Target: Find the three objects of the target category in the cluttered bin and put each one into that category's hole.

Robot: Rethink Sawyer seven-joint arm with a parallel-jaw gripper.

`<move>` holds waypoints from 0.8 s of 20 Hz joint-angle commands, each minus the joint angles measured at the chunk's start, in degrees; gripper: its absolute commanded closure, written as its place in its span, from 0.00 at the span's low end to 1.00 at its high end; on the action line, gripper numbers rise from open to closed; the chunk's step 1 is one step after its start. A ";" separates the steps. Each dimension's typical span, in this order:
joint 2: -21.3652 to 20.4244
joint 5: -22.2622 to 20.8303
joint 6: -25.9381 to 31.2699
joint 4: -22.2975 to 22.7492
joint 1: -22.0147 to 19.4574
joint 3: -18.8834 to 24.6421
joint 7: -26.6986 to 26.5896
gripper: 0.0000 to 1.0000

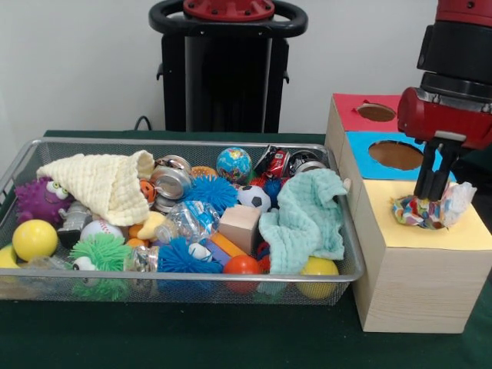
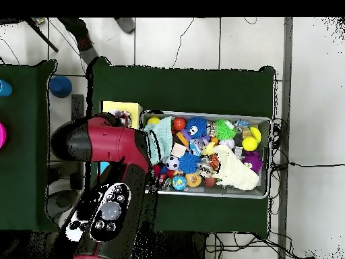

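Observation:
A crumpled multicoloured plastic wrapper (image 1: pixel 421 212) with a whitish clear end sits on the yellow top (image 1: pixel 430 235) of the near wooden box, covering its hole. My gripper (image 1: pixel 432 194) hangs down at a slight tilt onto the wrapper, fingers close together and pinching its top. The wire-mesh bin (image 1: pixel 184 143) stands to the left, full of toys. In the overhead view my arm (image 2: pixel 108 145) covers the gripper and most of the boxes; only part of the yellow top (image 2: pixel 121 108) and the bin (image 2: pixel 264 121) show.
Behind the yellow box are the blue-topped hole (image 1: pixel 396 154) and the red-topped hole (image 1: pixel 376 112). In the bin a yellow cloth (image 1: pixel 104 181) and a green cloth (image 1: pixel 307 219) lie over toys, among spiky balls, a soccer ball (image 1: pixel 254 197) and a wooden block (image 1: pixel 240 227).

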 commanded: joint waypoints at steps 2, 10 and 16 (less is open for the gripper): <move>3.24 2.54 -4.35 0.00 -0.09 1.55 16.11 1.00; 3.33 2.91 -5.93 0.72 -0.20 1.75 15.66 1.00; 3.64 3.22 -7.42 1.10 -0.17 1.84 15.54 1.00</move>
